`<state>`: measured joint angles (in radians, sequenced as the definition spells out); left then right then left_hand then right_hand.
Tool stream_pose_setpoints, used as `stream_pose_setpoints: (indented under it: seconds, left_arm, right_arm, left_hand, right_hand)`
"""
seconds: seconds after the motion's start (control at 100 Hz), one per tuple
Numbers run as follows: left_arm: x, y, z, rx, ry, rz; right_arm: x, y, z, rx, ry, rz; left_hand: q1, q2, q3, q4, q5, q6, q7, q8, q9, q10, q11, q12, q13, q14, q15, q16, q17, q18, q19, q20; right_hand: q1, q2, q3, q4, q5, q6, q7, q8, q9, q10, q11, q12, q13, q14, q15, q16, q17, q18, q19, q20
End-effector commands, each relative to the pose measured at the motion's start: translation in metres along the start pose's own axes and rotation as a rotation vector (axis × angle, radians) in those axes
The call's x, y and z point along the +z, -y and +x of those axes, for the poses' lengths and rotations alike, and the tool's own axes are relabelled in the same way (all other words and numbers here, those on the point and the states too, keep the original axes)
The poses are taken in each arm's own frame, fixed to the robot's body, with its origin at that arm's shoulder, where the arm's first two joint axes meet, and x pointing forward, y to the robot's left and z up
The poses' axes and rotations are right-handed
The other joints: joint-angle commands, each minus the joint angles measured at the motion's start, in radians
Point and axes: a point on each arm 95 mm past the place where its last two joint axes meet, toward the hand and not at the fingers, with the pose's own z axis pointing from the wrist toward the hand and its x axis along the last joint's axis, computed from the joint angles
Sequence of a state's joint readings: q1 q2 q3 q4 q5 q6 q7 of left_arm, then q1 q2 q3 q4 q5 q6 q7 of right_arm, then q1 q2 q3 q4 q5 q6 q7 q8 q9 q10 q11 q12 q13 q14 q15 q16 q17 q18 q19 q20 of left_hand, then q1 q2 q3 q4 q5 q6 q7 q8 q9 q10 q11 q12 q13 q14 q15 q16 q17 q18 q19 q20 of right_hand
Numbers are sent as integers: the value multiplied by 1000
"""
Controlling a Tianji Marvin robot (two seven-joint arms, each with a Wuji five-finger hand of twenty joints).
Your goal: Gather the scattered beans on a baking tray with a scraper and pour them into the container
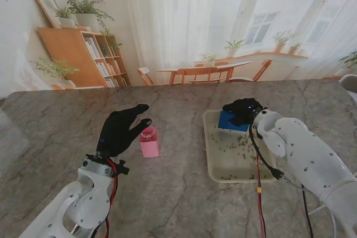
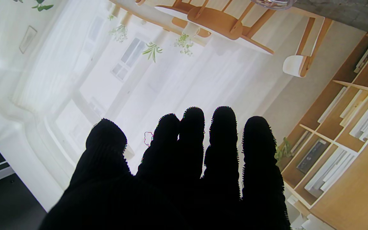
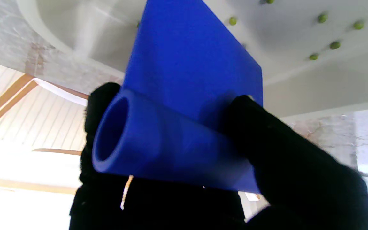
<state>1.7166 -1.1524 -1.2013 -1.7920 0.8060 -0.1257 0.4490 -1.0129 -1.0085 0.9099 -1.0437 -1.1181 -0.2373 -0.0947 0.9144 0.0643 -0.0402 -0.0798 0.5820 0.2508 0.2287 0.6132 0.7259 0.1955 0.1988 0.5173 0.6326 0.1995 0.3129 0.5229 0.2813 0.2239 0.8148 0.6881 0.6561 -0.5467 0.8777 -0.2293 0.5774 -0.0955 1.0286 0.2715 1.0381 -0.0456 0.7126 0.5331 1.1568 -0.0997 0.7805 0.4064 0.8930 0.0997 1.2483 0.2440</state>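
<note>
Taking the baking tray as the mark for everything; it lies flat on the marble counter, and nearest me its front stretch carries a loose line of beans along the near rim, with more strewn up through its middle; nothing here looks heaped into one pile, so I judge the gathering barely begun or at most partly done. In the right wrist view several green beans lie well apart from one another on the pale tray floor, which agrees with that.

Farther back, at the tray's far end, the right hand is closed around the blue scraper; the wrist view shows its fingers wrapped on the rolled handle, with the flat blade reaching toward the tray floor; whether the blade edge touches the tray I cannot tell.

To the left of the tray, clear of its rim, stands the pink container, upright on the counter; whether anything is inside it cannot be made out, and no beans show near its mouth, so the pouring seems wholly ahead.

Just left of the container, and so farther still from the tray, the left hand hangs with fingers extended and spread a little, holding nothing; its fingertips are well above the container's top without, as far as I can see, touching it.

What is left, by my reading: sweep the beans together, lift the tray, tip it into the container.
</note>
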Motion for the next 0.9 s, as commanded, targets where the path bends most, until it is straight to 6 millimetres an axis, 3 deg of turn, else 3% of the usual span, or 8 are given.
stream_pose_setpoints:
  seconds: [0.0, 0.21, 0.33, 0.4, 0.46, 0.63, 0.77, 0.89]
  left_arm:
    - [-2, -2, 2, -7, 3, -6]
    - [0, -3, 2, 0, 0, -15]
    - [1, -5, 2, 1, -1, -22]
    - [2, -6, 3, 0, -4, -29]
    - [3, -7, 3, 1, -7, -35]
    - [6, -10, 3, -1, -10, -46]
    - [6, -10, 3, -1, -10, -51]
    - [6, -10, 3, -2, -11, -52]
  right_arm:
    - [2, -4, -6, -21, 13, -4]
    - [10, -4, -8, -37, 24, -33]
    - [15, -3, -9, -37, 18, -48]
    - [18, -1, -8, -28, 17, -52]
    - [20, 0, -7, -23, 19, -57]
    - [24, 4, -4, -15, 0, -68]
    - [26, 11, -4, -8, -12, -52]
    - [27, 18, -3, 2, -21, -36]
  left_hand:
    - [34, 30, -5, 35, 19, -8, -3, 3, 6, -20, -6, 4, 14, 0, 9, 11, -1, -3, 18, 9]
    - [34, 31, -7, 35, 19, -7, -4, 1, 3, -19, -8, 3, 12, 0, 9, 12, -3, -3, 18, 9]
    - [34, 31, -6, 35, 19, -5, -5, 1, 2, -17, -8, 3, 12, 1, 9, 12, -4, -3, 18, 9]
    - [35, 31, -5, 35, 18, -4, -6, -1, 2, -17, -8, 2, 11, 2, 8, 12, -5, -2, 18, 10]
    - [33, 31, -6, 35, 19, -2, -7, -2, 2, -17, -8, 2, 12, 1, 9, 12, -4, -3, 19, 10]
    - [35, 32, -6, 35, 21, 0, -9, -7, 2, -16, -9, 1, 12, 1, 8, 12, -4, 0, 20, 12]
    - [35, 33, -6, 35, 22, 1, -11, -10, 2, -13, -9, 0, 12, 1, 8, 12, -5, 0, 23, 14]
    - [36, 34, -6, 35, 23, 3, -10, -12, 2, -13, -10, -1, 13, 1, 9, 13, -4, -1, 25, 15]
  right_hand:
    - [164, 119, 67, -11, 55, -145, 70, -30, -16, -4, 10, -23, 15, -68, -1, -8, 49, -106, 15, -14]
    - [180, 138, 36, -7, 6, -121, 83, -71, -68, -13, 35, -55, -33, -68, 6, -10, 16, -110, -13, -31]
    - [184, 116, 34, -20, 2, -146, 107, -94, -111, -15, 67, -77, -79, -69, 18, -31, -17, -119, -27, -54]
    - [176, 92, 42, -28, 23, -164, 118, -101, -147, 15, 94, -70, -112, -64, 38, -28, -40, -118, -30, -64]
    - [162, 49, 71, -41, 66, -182, 131, -112, -224, 60, 174, -27, -177, -62, 112, 9, -78, -111, -27, -73]
    - [123, -13, 125, -63, 100, -258, 150, -81, -303, 72, 344, 41, -257, -89, 298, 66, -141, -72, 16, -32]
    - [89, -86, 186, -83, 97, -303, 202, -46, -324, 45, 474, 90, -276, -145, 449, 96, -162, -60, 68, 27]
    - [72, -139, 229, -94, 75, -298, 255, -27, -330, 11, 562, 122, -277, -183, 534, 112, -167, -51, 95, 58]
